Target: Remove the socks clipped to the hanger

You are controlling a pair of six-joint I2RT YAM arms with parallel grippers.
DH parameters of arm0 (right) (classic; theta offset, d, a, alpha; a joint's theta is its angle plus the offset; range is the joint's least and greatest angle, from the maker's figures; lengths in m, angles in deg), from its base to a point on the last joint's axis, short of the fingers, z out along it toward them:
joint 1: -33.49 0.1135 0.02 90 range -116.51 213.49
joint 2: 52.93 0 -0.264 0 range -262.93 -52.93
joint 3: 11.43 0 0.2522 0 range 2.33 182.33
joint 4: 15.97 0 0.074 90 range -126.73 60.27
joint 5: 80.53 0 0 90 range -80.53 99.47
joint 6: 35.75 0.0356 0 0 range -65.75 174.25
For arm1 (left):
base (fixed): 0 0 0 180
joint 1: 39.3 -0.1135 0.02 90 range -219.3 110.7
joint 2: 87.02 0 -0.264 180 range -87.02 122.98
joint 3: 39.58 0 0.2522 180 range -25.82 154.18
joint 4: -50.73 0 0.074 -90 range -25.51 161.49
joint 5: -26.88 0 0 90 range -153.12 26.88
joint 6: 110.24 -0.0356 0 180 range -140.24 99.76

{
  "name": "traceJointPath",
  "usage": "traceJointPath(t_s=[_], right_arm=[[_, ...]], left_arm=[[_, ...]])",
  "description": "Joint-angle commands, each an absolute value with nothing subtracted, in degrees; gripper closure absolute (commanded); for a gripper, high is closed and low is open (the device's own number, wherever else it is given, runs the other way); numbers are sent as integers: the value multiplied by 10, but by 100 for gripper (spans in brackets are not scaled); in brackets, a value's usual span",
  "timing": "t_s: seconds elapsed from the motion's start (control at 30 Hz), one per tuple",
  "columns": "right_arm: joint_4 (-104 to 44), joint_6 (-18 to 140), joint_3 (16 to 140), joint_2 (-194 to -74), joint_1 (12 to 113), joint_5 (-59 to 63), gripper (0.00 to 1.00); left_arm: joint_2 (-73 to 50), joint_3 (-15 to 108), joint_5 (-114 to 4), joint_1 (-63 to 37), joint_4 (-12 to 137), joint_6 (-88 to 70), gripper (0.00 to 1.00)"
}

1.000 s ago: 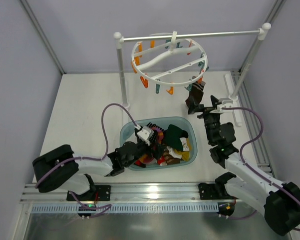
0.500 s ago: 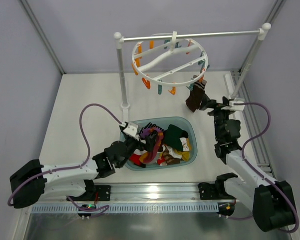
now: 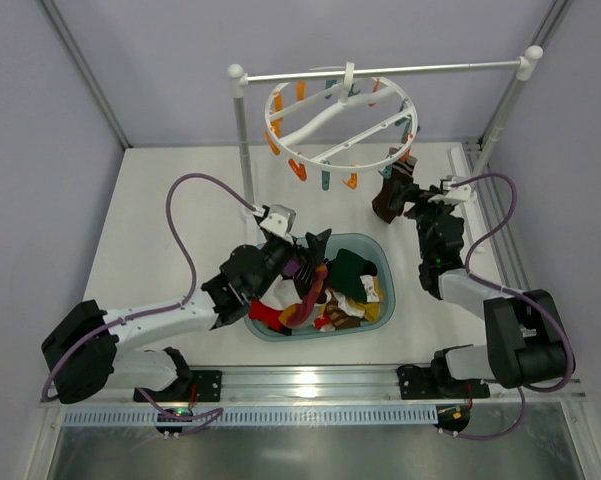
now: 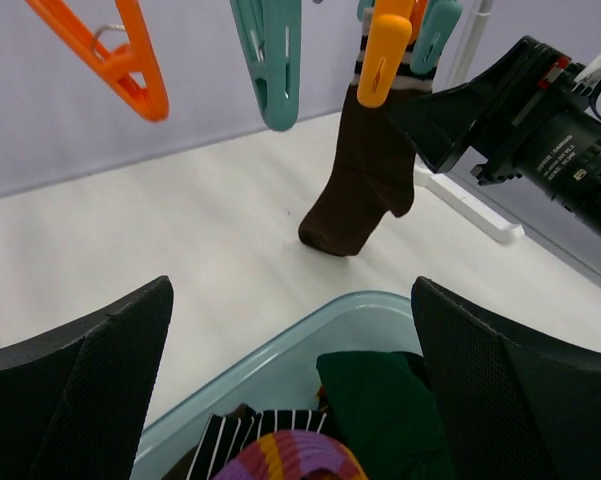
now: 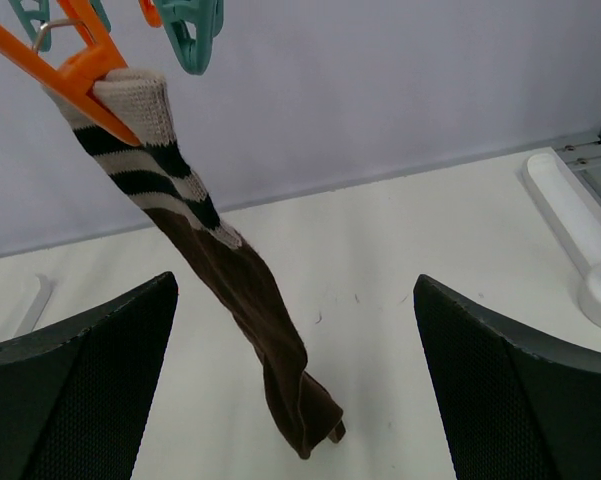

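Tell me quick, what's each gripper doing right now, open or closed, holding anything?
Left gripper: open, holding nothing, above the bin.
Right gripper: open, holding nothing, facing the clipped brown sock.

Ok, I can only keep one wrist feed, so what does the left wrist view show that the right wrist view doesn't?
Only the left wrist: the teal bin holding a green sock and striped socks, and the right arm beside the brown sock. Only the right wrist: that sock's striped cuff in full, pinched by the orange clip. Both: the sock hanging, teal clips, the stand's white foot, and the camera's own open fingers.
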State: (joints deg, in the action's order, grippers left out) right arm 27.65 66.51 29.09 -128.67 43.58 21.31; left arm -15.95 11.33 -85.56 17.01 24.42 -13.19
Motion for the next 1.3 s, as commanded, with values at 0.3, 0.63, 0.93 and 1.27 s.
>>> traceJointPath(t_s=[0.3, 0.63, 0.93, 1.27], right_arm=[[398, 651, 359, -1378, 422, 198, 0], [451, 659, 349, -1420, 419, 143, 23], [475, 653, 341, -1426, 418, 102, 79], [504, 695, 288, -1348, 418, 15, 96]], left_arm=[[-31, 117, -715, 93, 48, -103, 0], [-16, 81, -701, 68, 12, -71, 0], [-55, 44, -708, 67, 9, -71, 0], [-30, 41, -660, 67, -30, -64, 0]])
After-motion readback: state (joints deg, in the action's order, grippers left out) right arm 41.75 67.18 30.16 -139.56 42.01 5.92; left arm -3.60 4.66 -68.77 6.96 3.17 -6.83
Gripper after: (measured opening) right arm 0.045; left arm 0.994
